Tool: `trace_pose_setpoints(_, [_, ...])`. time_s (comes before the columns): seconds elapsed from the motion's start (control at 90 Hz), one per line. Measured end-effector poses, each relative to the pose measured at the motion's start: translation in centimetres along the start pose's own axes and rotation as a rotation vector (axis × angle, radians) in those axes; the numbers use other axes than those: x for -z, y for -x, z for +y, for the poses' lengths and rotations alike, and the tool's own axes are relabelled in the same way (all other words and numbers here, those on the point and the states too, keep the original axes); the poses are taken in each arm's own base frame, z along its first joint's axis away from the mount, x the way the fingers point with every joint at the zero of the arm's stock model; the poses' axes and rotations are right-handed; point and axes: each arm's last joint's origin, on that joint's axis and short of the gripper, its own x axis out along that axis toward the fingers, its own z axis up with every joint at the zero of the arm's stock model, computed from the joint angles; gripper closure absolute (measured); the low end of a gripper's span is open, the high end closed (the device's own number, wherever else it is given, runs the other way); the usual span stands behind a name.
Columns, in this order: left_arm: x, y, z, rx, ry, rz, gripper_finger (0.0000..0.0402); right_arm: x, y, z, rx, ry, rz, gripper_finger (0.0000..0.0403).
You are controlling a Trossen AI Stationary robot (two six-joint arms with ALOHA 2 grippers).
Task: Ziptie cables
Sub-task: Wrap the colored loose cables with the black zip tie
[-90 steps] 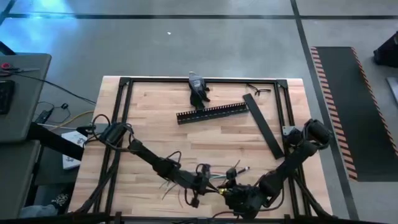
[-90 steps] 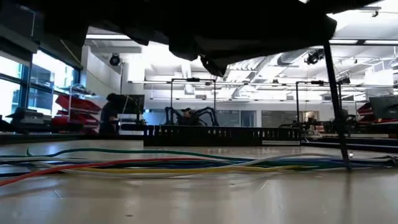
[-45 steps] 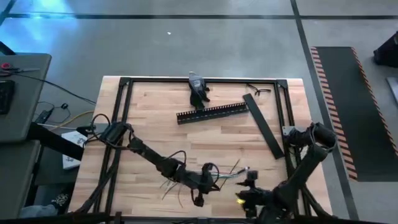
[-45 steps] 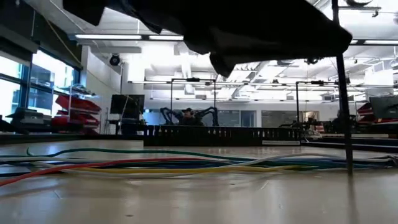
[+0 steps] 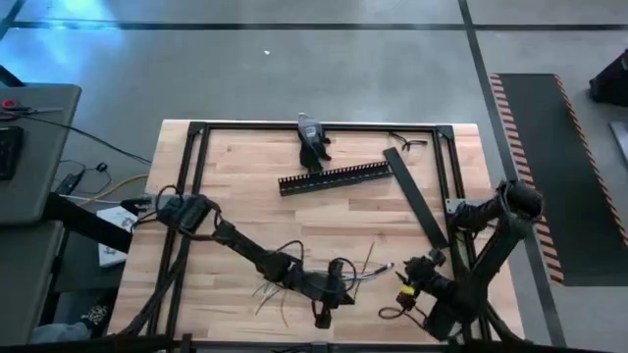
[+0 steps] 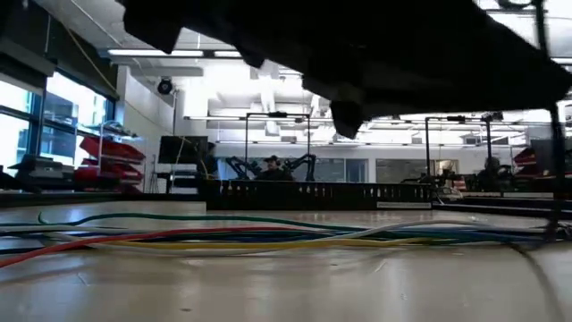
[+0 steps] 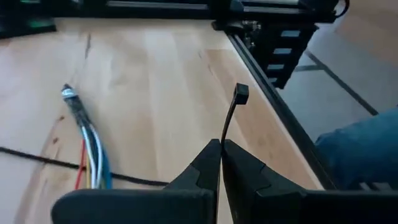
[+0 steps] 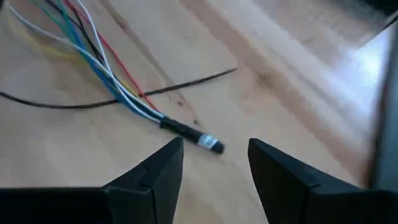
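Cables (image 8: 93, 56) lie loose and unbound near the table's front edge, while the left gripper (image 7: 222, 163) is clamped on what looks like a thin black ziptie (image 7: 231, 118) and the right gripper (image 8: 214, 165) hovers released above them.

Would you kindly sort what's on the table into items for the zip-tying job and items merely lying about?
For the job:
- cables
- zip tie, pinched in the left gripper
- right gripper, open beside the cable ends

Lying about:
- comb-edged duct
- flat black strip
- hand tool
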Motion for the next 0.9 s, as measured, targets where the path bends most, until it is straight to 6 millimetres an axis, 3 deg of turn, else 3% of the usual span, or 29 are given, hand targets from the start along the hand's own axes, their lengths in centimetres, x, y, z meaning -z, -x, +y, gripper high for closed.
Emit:
trace_pose_setpoints(0.189, [0.8, -1.4, 0.6, -0.025, 0.003, 0.034, 0.0401, -1.1, -2.2, -3.5, -0.173, -0.157, 0.043, 0.0212])
trace_pose_setpoints(0.356, [0.6, -1.6, 0.7, -0.028, 0.005, 0.023, 0.0401, -1.3, -6.5, -5.3, -0.311, -0.261, 0.068, 0.0157])
trace_pose_setpoints(0.478, [0.6, -1.6, 0.7, -0.028, 0.005, 0.024, 0.0402, -1.5, -9.2, -6.7, -0.305, -0.32, 0.03, 0.0129])
trace_pose_setpoints(0.578, [0.6, -1.6, 0.6, -0.028, 0.003, 0.025, 0.0402, -2.1, -10.6, -7.6, -0.271, -0.377, 0.011, 0.0124])
trace_pose_setpoints(0.9, [0.7, -1.6, 0.7, -0.033, 0.002, 0.026, 0.0402, -5.2, -13.2, -8.8, -0.286, -0.335, -0.007, 0.0124])
